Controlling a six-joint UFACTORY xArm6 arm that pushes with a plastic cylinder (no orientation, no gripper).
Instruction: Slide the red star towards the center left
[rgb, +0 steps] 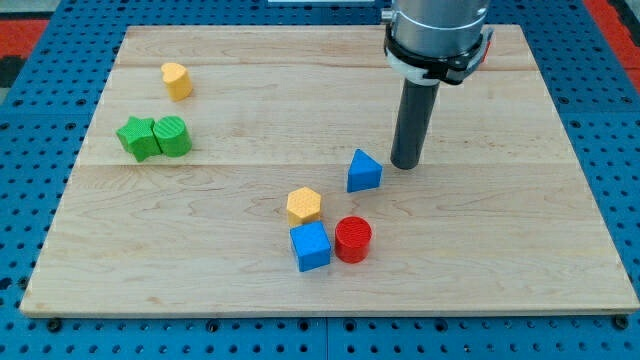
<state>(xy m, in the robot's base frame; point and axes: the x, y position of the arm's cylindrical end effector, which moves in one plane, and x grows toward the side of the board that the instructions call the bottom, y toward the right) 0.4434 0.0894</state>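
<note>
My tip (405, 165) rests on the board just to the right of a blue triangle block (364, 171), a small gap between them. A red block (487, 52) peeks out at the view's top right, mostly hidden behind the arm's body; its shape cannot be made out. A red cylinder (352, 240) stands lower, near the view's bottom centre. No red star shows clearly.
A yellow hexagon (304, 205) and a blue cube (310, 245) sit beside the red cylinder. A green star (135, 137) and a green cylinder (172, 136) touch at the centre left. A yellow block (176, 80) lies above them. The wooden board (520, 250) lies on a blue pegboard.
</note>
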